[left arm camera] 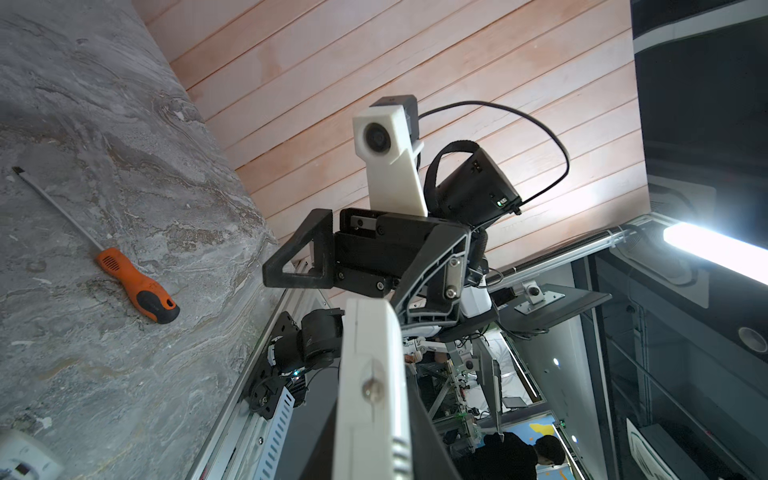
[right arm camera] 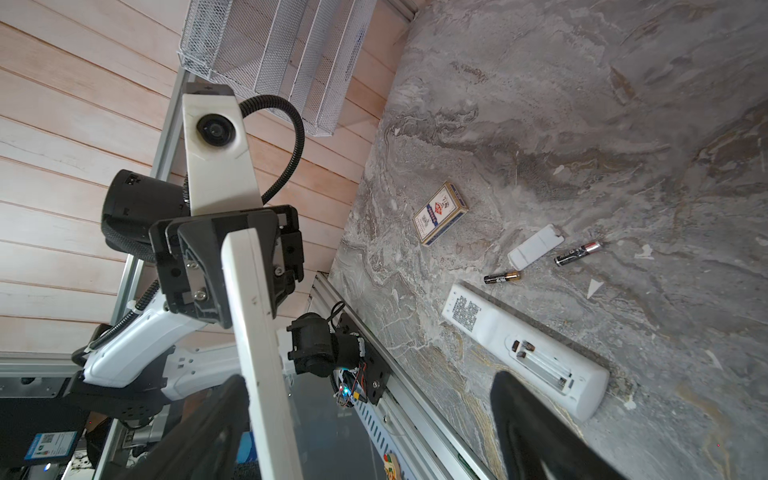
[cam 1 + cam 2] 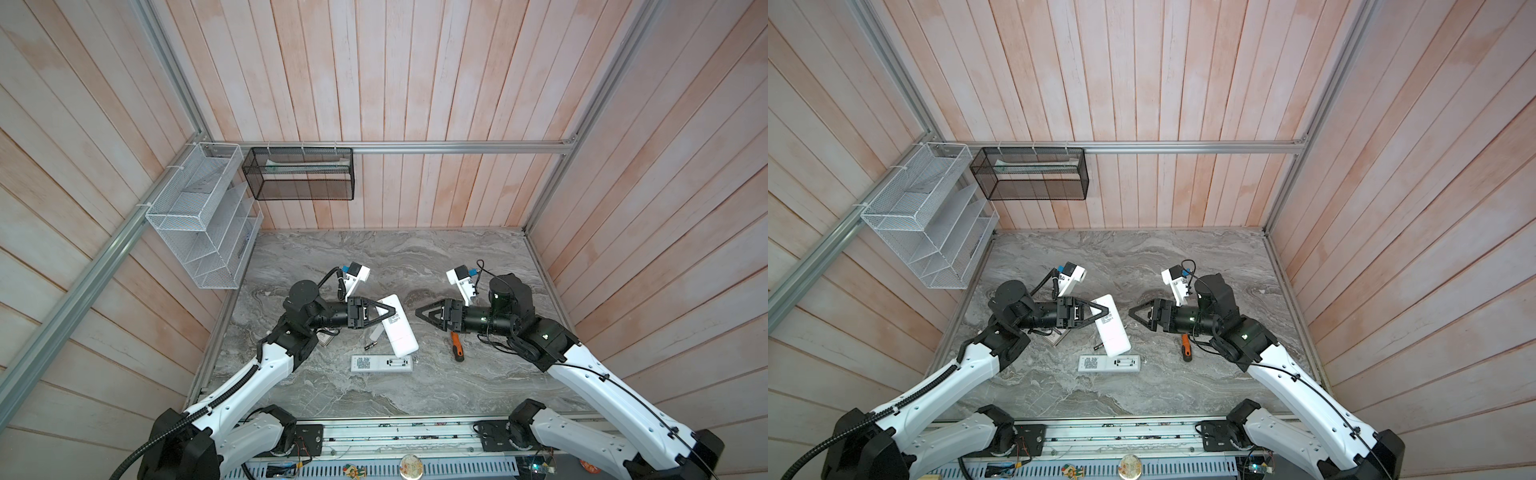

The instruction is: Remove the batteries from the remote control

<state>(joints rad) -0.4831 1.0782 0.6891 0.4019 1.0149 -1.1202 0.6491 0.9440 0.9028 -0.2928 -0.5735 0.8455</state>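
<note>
My left gripper (image 3: 392, 311) (image 3: 1109, 309) is shut on a white remote control (image 3: 402, 334) (image 3: 1116, 334) and holds it off the table with its label side up. The left wrist view shows that remote (image 1: 370, 386) end-on between the dark fingers. My right gripper (image 3: 417, 311) (image 2: 365, 436) stands open just right of it, holding nothing. A second remote (image 3: 382, 363) (image 2: 478, 316) lies flat, its battery bay open and empty. Two black batteries (image 2: 501, 277) (image 2: 577, 253) lie on the marble beside a white cover (image 2: 534, 247). Whether cells sit in the held remote is hidden.
An orange-handled screwdriver (image 3: 457, 347) (image 1: 137, 284) lies below my right gripper. A small card box (image 2: 439, 213) sits under the left arm. White (image 3: 203, 216) and black (image 3: 299, 174) mesh baskets hang on the back-left walls. The grey marble table (image 3: 374, 257) meets a metal rail at the front.
</note>
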